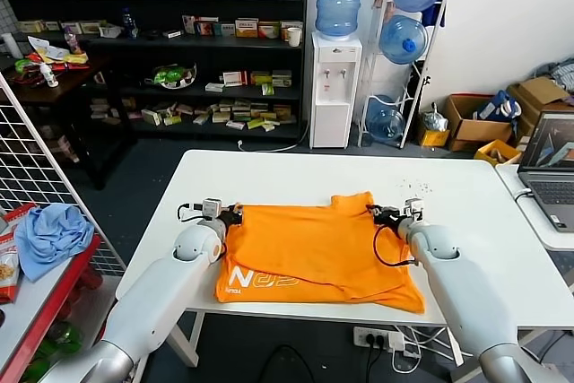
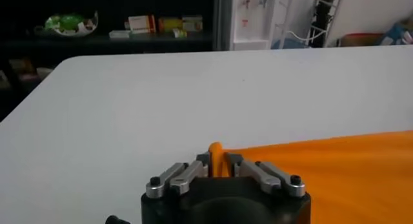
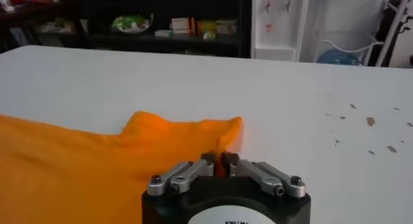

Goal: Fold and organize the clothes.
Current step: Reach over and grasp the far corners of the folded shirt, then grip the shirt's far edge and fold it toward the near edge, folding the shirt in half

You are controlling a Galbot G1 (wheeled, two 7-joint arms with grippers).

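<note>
We've got the left gripper [image 1: 235,214] and right gripper [image 1: 377,213] each pinching a far corner of the orange T-shirt [image 1: 314,253] lying mid-table [image 1: 466,186], so we want to lift both together, level and slowly, toward the near hem.

Bright orange T-shirt [image 1: 314,248], spread flat, white letters near the front edge. Far corners pinched in the left claw [image 1: 235,215] and right claw [image 1: 377,214].

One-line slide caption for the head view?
Both grippers, left gripper and right gripper, pinch the far edge of the orange T-shirt on the white table.
</note>
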